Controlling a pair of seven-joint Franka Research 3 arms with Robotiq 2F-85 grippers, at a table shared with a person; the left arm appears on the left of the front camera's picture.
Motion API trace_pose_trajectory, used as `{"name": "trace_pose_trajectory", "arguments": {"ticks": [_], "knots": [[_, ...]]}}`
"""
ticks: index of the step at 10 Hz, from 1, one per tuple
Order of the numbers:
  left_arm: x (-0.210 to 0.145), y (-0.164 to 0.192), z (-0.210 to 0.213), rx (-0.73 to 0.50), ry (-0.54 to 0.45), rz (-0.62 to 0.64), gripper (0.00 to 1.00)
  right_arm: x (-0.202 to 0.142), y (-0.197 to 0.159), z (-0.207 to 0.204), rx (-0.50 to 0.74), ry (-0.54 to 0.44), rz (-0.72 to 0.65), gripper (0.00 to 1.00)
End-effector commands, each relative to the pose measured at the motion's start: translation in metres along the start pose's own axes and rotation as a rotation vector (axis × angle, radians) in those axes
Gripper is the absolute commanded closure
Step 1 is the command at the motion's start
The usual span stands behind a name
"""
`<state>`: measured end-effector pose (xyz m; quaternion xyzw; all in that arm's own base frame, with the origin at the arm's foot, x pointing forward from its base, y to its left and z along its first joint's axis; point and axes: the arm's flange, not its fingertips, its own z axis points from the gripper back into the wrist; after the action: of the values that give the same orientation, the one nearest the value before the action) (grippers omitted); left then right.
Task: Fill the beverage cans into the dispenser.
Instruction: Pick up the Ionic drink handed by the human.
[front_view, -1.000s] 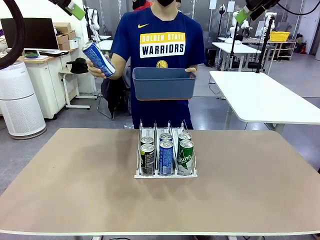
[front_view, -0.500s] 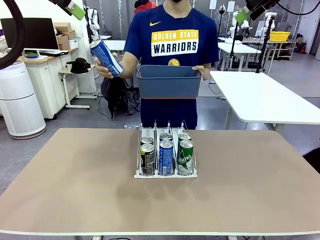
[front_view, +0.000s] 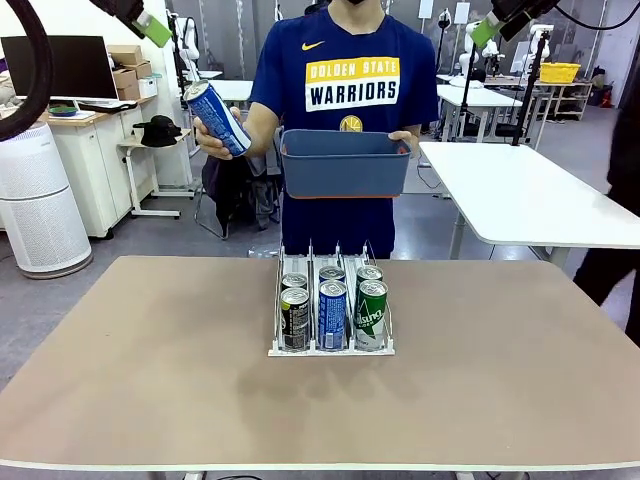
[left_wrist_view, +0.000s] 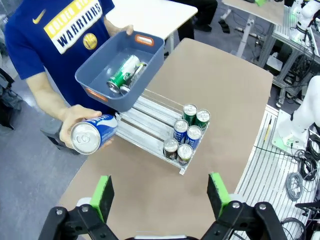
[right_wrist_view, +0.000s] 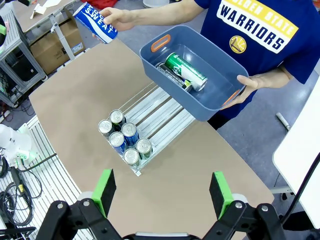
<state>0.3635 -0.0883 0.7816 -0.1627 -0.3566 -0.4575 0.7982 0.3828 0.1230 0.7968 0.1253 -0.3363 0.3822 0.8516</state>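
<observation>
Handover of a blue-and-white can (front_view: 215, 118) is awaited.
It is held by the person (front_view: 345, 90) at 10 o'clock above the dispenser (front_view: 330, 351), where six cans (front_view: 332, 300) are loaded. The fingers of the left gripper (left_wrist_view: 160, 195) and right gripper (right_wrist_view: 162, 192) are spread and empty, and a reach and grasp is likely called for next. Since a second ago the blue bin (front_view: 345, 165) is shifted toward 3 o'clock.

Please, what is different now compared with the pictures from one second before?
The person stepped toward picture right, carrying the blue bin and the blue-and-white can along; both stay held. At the right edge another person came in. Unchanged: six cans in the dispenser; left gripper and right gripper high, open.
</observation>
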Motion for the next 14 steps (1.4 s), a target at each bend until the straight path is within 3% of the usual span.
{"name": "trace_pose_trajectory", "arguments": {"ticks": [1,3,5,9,11,14], "knots": [[0.002,0.031,-0.001,-0.087,0.05,-0.014,0.0,0.0,0.001,-0.001,0.017,-0.011,-0.013,0.0],[0.001,0.041,-0.013,-0.042,0.078,0.0,0.0,0.0,0.001,-0.001,0.017,-0.011,-0.013,0.0],[-0.006,0.059,-0.026,-0.07,0.116,-0.052,0.0,0.0,0.001,-0.001,0.017,-0.011,-0.013,0.0],[-0.014,0.081,-0.052,0.0,0.132,-0.145,0.0,0.0,0.001,-0.001,0.017,-0.011,-0.013,0.0],[-0.012,0.093,-0.067,0.032,0.118,-0.162,0.0,0.0,0.001,-0.001,0.017,-0.011,-0.013,0.0],[-0.007,0.104,-0.082,-0.015,0.081,-0.206,0.0,0.0,0.001,-0.001,0.017,-0.011,-0.013,0.0]]}}
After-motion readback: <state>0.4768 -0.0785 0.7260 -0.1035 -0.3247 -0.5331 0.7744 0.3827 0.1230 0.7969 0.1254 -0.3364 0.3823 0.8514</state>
